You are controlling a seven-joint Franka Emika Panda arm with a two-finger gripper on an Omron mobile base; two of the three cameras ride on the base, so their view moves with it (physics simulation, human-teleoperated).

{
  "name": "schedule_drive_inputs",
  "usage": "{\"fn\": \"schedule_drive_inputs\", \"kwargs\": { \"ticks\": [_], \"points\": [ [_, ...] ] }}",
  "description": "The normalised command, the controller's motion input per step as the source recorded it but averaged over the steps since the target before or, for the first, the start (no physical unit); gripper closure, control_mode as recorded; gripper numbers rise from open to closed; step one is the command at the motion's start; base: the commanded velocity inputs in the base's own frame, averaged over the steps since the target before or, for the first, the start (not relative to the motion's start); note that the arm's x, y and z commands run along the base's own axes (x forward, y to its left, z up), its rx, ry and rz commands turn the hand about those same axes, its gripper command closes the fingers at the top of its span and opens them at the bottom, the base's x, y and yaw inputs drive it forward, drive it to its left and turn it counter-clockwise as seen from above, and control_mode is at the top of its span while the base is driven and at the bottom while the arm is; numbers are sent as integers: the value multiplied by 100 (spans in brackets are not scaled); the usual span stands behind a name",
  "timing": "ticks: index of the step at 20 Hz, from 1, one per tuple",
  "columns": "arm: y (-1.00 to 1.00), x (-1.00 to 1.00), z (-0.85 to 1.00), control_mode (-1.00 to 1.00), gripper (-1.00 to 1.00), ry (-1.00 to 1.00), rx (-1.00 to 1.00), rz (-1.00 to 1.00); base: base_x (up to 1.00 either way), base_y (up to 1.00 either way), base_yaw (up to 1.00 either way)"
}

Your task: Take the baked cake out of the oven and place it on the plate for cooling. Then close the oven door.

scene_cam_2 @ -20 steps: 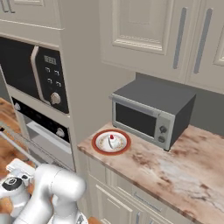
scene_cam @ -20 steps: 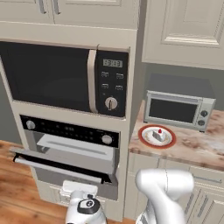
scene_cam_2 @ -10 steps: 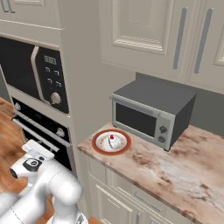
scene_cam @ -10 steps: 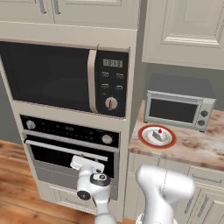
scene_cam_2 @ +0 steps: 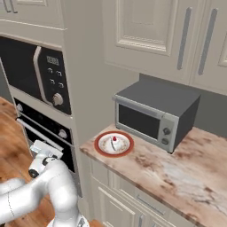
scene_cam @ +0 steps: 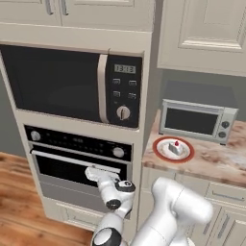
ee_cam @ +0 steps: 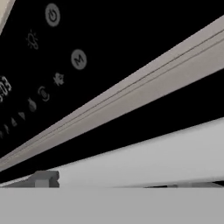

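Left base view, near to far: the gripper (scene_cam: 94, 172) sits at six o'clock against the oven door (scene_cam: 77, 168), just under its bar handle (scene_cam: 72, 161), jaws spread wide and holding nothing. The door stands upright and looks shut against the oven (scene_cam: 79, 158). Farther off at three o'clock, the cake (scene_cam: 175, 147) rests on the plate (scene_cam: 159, 144) on the counter (scene_cam: 216, 163), the toaster oven (scene_cam: 197, 120) behind at two o'clock. With cake plated and door closed, the task looks finished or in its last push; next calls only for backing the hand straight off without catching the handle.
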Motion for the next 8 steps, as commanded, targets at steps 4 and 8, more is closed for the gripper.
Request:
{"fn": "schedule_drive_inputs", "kwargs": {
  "ticks": [4, 8],
  "points": [
    [-21, 37, 8, -100, -100, 0, 0, 0, 0, 0, 0],
    [-12, 28, 6, -100, -100, 0, 0, 0, 0, 0, 0]
  ]
}}
